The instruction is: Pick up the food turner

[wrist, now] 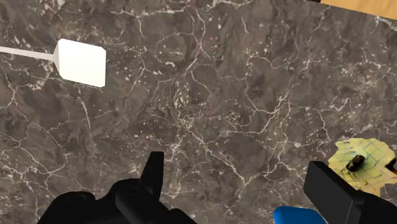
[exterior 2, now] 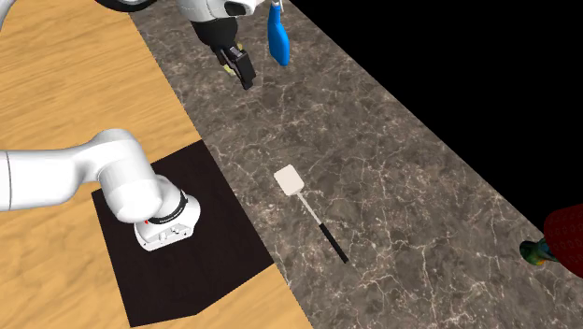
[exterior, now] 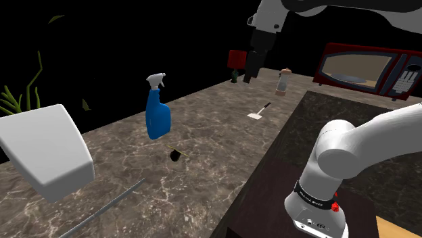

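Tool (exterior 2: pixel 242 69) open, jaws apart, upper middle of second exterior view. I note food turner (exterior 2: pixel 291 181) flat on tabletop (exterior 2: pixel 402 178), centre frame.

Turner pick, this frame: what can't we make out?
- Wrist view: food turner handle runs off the frame edge.
- Wrist view: blue spray bottle is a sliver, cut by the edge beside the open gripper.
- Second exterior view: red object cut by the edge, unidentifiable.
- Shoulder view: small dark item too small to name.
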`<state>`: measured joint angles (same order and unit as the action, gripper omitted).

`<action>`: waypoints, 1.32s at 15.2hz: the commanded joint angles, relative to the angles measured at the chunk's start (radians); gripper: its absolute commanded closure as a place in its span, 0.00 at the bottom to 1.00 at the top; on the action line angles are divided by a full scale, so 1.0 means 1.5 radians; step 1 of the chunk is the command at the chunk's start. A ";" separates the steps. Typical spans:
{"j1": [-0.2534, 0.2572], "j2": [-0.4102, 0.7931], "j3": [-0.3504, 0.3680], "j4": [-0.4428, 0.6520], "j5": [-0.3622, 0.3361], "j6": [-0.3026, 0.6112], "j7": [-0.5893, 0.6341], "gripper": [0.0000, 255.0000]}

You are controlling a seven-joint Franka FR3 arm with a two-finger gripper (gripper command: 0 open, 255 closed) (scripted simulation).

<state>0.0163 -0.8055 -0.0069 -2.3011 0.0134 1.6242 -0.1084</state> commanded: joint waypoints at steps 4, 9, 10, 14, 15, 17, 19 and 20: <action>0.019 -0.040 -0.051 -0.054 -0.036 0.003 -0.118 0.00; 0.042 -0.081 -0.146 -0.117 -0.115 0.012 -0.319 0.00; 0.047 -0.085 -0.167 -0.125 -0.133 0.015 -0.359 0.00; 0.063 -0.085 -0.253 -0.145 -0.207 0.034 -0.522 0.00; 0.068 -0.080 -0.275 -0.147 -0.225 0.041 -0.563 0.00; 0.081 -0.067 -0.321 -0.146 -0.262 0.056 -0.643 0.00; 0.096 -0.047 -0.367 -0.140 -0.296 0.075 -0.723 0.00; 0.105 -0.035 -0.391 -0.135 -0.312 0.085 -0.763 0.00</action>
<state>0.1621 -0.8768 -0.5511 -2.5102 -0.4235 1.7347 -1.1788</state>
